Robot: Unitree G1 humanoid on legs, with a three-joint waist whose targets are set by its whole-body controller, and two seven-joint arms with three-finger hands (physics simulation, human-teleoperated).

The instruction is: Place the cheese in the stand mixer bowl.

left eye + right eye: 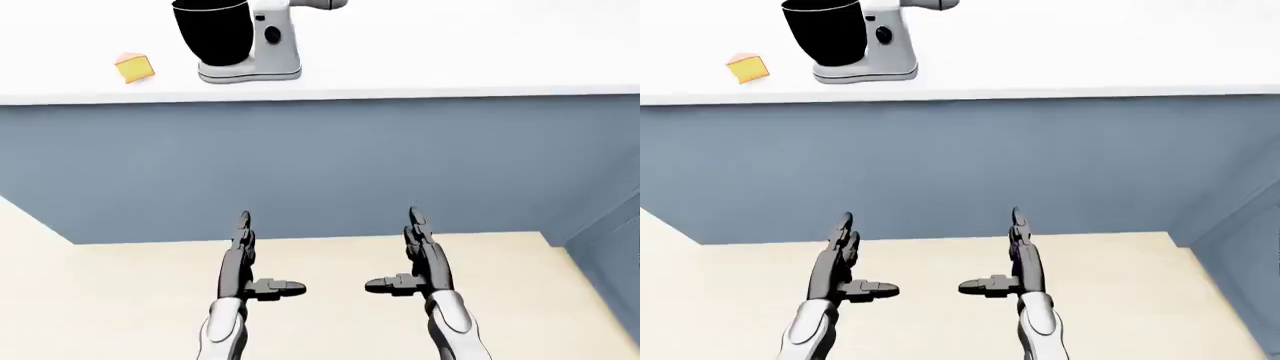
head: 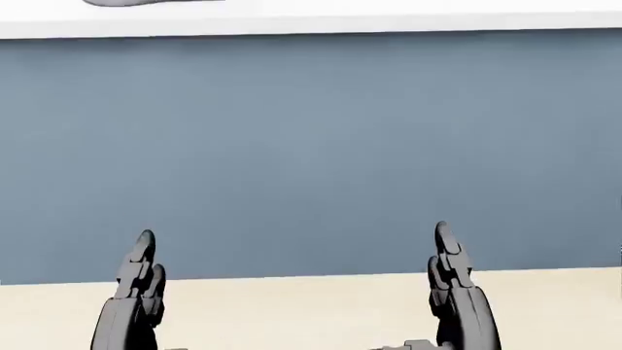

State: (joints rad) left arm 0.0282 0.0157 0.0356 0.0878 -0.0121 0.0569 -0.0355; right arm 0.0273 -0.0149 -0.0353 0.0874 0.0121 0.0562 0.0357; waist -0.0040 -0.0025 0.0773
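My left hand (image 1: 243, 259) and right hand (image 1: 420, 259) hang low with fingers spread and empty, so I should walk closer toward eleven o'clock, where the cheese (image 1: 134, 67) sits on the bench (image 1: 450, 52) just at nine o'clock of the stand mixer bowl (image 1: 214, 31).

The light is bright and even, with no clear source. The white counter (image 1: 450, 52) is almost washed out and shows little shading. Far above the left hand (image 1: 245, 262), the black bowl (image 1: 213, 31) is flat dark. All edges are sharp, without blur or distortion.
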